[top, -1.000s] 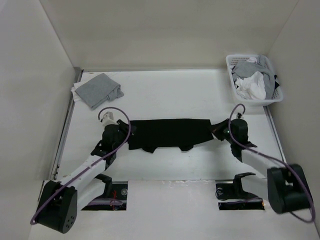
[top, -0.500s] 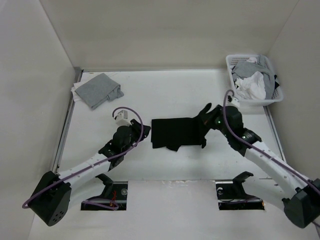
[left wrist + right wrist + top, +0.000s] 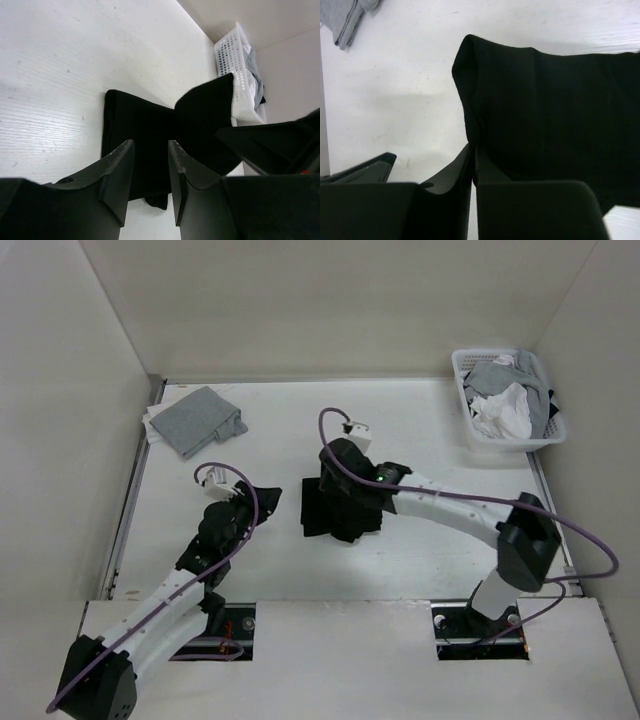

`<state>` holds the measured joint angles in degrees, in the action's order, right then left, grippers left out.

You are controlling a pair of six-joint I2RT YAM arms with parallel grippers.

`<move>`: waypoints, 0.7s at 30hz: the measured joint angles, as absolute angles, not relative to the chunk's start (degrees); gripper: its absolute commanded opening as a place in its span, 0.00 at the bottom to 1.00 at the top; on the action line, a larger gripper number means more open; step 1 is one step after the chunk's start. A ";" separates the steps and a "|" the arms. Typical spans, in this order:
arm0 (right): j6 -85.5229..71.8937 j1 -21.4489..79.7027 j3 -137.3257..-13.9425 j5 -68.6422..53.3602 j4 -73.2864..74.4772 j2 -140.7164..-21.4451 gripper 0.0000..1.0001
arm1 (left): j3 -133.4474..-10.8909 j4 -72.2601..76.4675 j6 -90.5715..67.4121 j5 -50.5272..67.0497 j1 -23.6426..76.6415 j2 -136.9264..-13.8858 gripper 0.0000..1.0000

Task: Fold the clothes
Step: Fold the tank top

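While the top (image 3: 318, 515) lies doubled, my left tool (image 3: 150, 150) gapes empty beside it; right tool (image 3: 473, 149) at its edge, grip I cannot tell.

White arms (image 3: 165, 595) — black joints, purple cables (image 3: 321, 432)

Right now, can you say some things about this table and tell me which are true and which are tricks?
1. The soft black sleeveless tank top lies near the middle of the white table. True.
2. The white plastic basket is empty. False: it holds white and grey clothes.
3. The left fingers hold the black top. False: they are open with nothing between them.
4. A folded light grey garment lies in the far left corner. True.
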<state>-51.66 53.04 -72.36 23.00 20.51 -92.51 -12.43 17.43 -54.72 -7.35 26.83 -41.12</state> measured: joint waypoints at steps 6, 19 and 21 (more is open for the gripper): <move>-53.69 55.99 -78.91 23.09 21.06 -102.91 0.34 | -10.96 17.02 -55.55 -2.33 20.58 -40.53 0.32; -50.46 55.11 -51.48 23.11 11.86 -70.48 0.01 | -10.13 15.86 -54.87 0.69 18.81 -43.05 0.36; -49.54 51.40 -44.05 23.16 8.80 -61.78 0.01 | -10.13 15.38 -53.89 0.14 18.68 -43.20 0.37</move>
